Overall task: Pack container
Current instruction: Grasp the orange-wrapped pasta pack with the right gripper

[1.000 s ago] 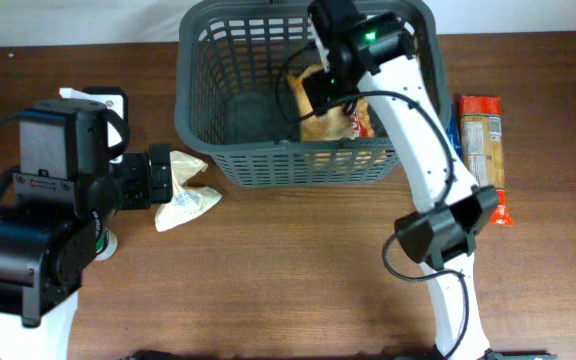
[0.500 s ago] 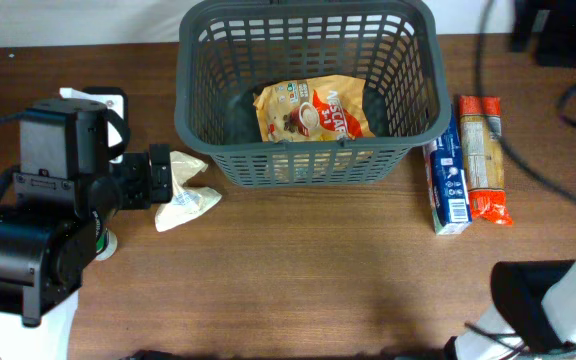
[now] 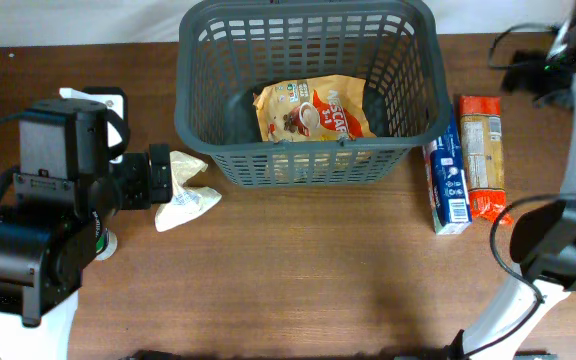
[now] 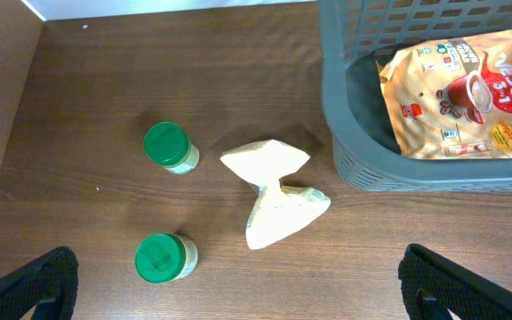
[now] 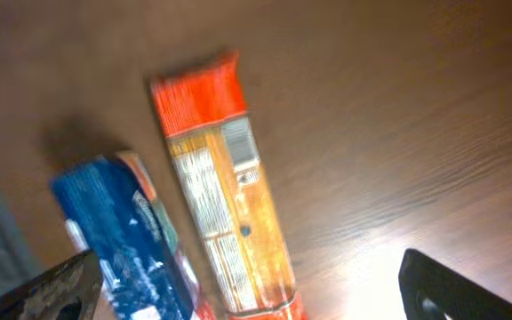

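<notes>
Basket [image 3: 308,165] at back of counter [image 3: 318,270] w/ coffee pouch [image 3: 313,110] inside; right gripper [image 5: 252,293] & left gripper [image 4: 256,284] both wide open, empty; risk: pasta pack [image 5: 225,196] lies tight vs blue carton [image 5: 123,231], so a grab may snag both.

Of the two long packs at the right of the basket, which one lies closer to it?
The blue pack; it lies right beside the container, while the orange pack lies on the blue one's outer side.

text: NESCAFE 3in1 | on: coffee pouch [image 3: 313,112] inside container [image 3: 194,95] | other print: illegible
</notes>
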{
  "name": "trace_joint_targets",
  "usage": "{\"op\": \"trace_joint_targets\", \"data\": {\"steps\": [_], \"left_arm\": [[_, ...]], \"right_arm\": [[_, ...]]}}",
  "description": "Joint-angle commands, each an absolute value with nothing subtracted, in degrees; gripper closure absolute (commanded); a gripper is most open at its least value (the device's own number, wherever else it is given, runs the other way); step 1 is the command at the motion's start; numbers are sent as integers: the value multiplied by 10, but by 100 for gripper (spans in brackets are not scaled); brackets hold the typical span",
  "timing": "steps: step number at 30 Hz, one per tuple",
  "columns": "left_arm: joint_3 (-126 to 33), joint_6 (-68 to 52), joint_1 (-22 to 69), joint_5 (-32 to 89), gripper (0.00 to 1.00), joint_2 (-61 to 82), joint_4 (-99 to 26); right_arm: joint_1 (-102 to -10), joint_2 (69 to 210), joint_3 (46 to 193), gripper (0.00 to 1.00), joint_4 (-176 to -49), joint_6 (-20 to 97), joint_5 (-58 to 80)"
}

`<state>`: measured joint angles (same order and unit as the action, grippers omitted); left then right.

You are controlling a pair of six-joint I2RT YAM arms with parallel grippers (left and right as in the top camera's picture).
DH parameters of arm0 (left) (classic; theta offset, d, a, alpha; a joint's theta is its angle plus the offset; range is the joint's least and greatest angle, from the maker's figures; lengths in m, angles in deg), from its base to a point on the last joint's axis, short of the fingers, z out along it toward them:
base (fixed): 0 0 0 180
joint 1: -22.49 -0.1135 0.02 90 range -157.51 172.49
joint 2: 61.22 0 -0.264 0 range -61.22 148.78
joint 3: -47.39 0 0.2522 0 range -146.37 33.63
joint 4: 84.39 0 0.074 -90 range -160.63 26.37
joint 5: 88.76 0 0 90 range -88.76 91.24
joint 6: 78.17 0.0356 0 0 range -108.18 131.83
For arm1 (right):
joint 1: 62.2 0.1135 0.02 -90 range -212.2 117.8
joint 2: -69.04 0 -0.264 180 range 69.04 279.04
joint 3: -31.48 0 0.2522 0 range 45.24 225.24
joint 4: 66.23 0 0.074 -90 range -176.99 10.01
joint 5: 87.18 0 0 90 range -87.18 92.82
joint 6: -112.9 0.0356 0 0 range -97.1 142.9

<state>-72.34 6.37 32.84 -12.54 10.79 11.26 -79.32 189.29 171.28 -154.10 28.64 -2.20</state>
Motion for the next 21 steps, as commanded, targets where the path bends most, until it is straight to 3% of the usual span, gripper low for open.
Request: {"op": "trace_joint_targets", "data": {"steps": [1, 11, 21], "left_arm": [[-724, 58, 324, -131, 1, 107, 113], [-724, 58, 324, -131, 1, 107, 113], [-724, 58, 324, -131, 1, 107, 113]], "right_arm": [[-792, 1888, 1624, 0, -1500, 270, -4], [-795, 1888, 1435, 0, -1373, 261, 21], [-795, 1888, 1333, 10, -1303, 262, 29]]}}
